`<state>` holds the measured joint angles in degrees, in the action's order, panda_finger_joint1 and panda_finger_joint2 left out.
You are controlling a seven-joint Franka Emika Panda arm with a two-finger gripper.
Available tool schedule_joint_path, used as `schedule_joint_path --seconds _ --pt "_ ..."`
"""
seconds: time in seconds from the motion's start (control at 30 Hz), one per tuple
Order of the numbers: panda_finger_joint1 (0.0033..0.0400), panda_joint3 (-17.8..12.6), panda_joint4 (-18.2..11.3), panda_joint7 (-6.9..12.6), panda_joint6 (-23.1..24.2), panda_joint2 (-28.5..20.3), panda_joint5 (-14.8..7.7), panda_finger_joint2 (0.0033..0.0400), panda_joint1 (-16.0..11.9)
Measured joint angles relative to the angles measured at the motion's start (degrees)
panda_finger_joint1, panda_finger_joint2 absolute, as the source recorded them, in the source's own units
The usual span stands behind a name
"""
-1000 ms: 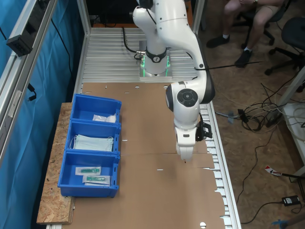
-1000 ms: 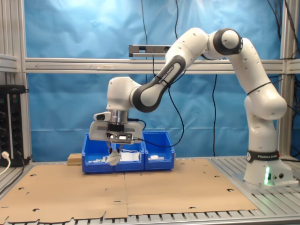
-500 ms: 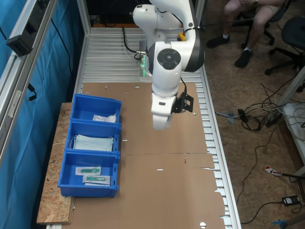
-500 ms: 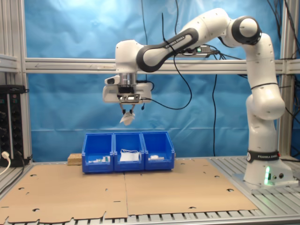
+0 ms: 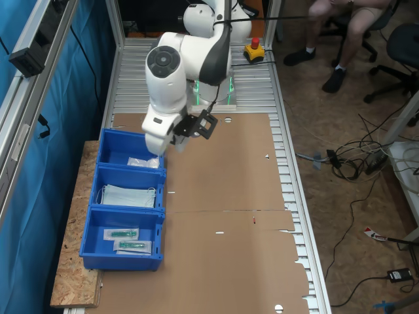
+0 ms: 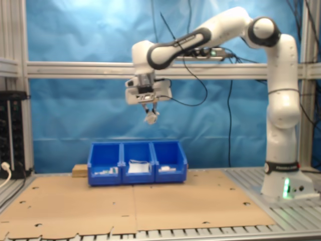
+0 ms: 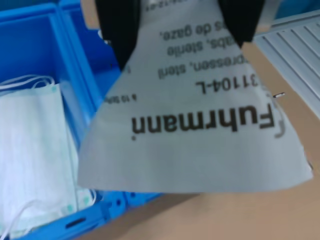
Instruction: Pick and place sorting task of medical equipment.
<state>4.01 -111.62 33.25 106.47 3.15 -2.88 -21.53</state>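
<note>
I see a blue curtain (image 5: 39, 163) along the first exterior view's left, then a strip of chipboard (image 5: 72, 261) under a row of three joined blue bins (image 5: 124, 209) at that edge of the surface (image 5: 229, 196), which is covered in brown cardboard. The bin farthest from the arm's base holds clear packets with green-tipped syringes (image 5: 127, 239), the middle bin holds pale blue face masks (image 5: 127, 195), and the bin nearest the base holds a white packet (image 5: 143, 161). The white arm (image 5: 177, 72) reaches over the edge of this last bin. Beyond the surface's far edge is a ribbed metal plate with the arm's base, lit green. To the right of the surface lies a floor with cables (image 5: 353, 157), and a seated person's legs (image 5: 340, 19) are cut off at the top edge.

In the second exterior view the gripper (image 6: 150, 114) hangs high above the bins, in front of the blue curtain, its jaws pinching a small white sealed packet (image 6: 151, 117) that dangles below them. In the wrist view the packet (image 7: 200, 125) is large and blurred, with dark print; the two dark fingers (image 7: 117, 27) clamp its upper edge, and it hides much of the bins beneath.
</note>
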Motion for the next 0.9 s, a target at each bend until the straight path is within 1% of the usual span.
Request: schedule_joint_path --seconds 0.17,0.4,0.7,0.8,0.83,0.9 --pt "0.0074 -1.76 -0.77 0.00 -1.82 0.00 0.00 0.0074 -3.19" --pt "0.0074 -4.45 -1.95 0.00 -3.18 0.02 0.00 0.0074 -5.85" --pt "0.0074 -6.58 -2.71 -0.05 -2.51 0.09 0.00 0.0074 -6.94" --pt "0.0074 -6.91 -2.85 -0.59 -1.81 0.25 0.00 0.0074 -7.04" --pt "0.0074 -7.06 -3.01 -1.11 -1.08 0.38 0.00 0.0074 -7.05" --pt "0.0074 -7.16 -3.21 -1.52 -0.29 0.58 0.00 0.0074 -7.05"
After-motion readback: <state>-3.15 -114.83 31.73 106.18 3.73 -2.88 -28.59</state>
